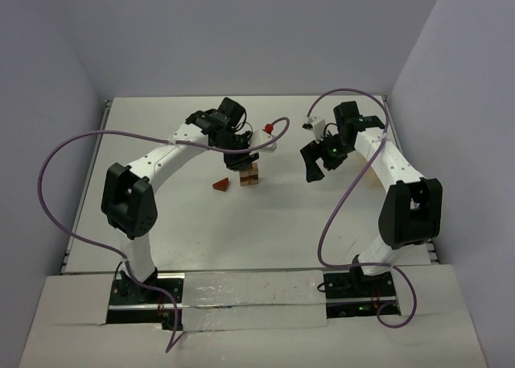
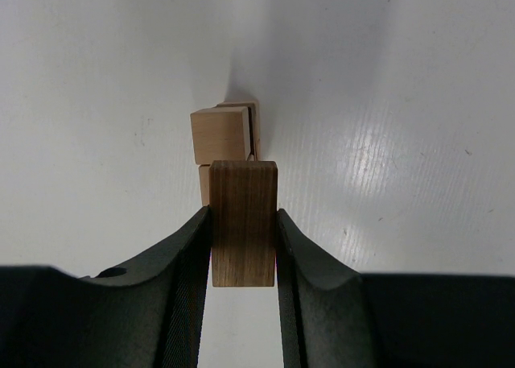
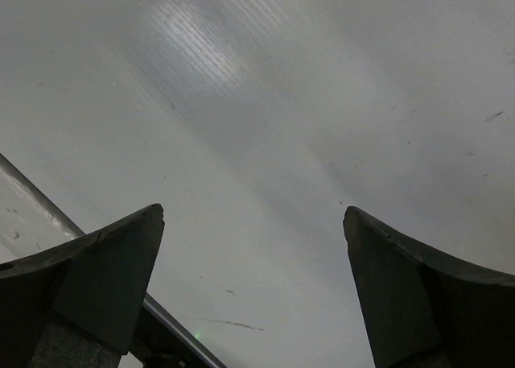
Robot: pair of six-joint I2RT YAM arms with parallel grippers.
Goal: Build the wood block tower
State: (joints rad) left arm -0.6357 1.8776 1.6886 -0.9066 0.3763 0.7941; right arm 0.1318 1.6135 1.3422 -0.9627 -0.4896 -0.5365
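A small stack of tan wood blocks (image 1: 249, 175) stands mid-table; in the left wrist view it shows as tan cubes (image 2: 220, 134) just beyond my fingers. My left gripper (image 1: 244, 160) is shut on a brown wooden bar (image 2: 243, 223), held flat between the jaws right at the stack (image 2: 245, 215). A reddish-brown triangular roof piece (image 1: 220, 185) lies on the table just left of the stack. My right gripper (image 1: 315, 163) is open and empty, raised above bare table to the right of the stack; its fingers (image 3: 105, 271) show wide apart.
A pale wooden piece (image 1: 367, 172) lies partly hidden behind the right arm. Purple cables loop off both arms. The white table (image 1: 161, 247) is walled at the back and sides; a metal rail (image 3: 48, 203) crosses the right wrist view.
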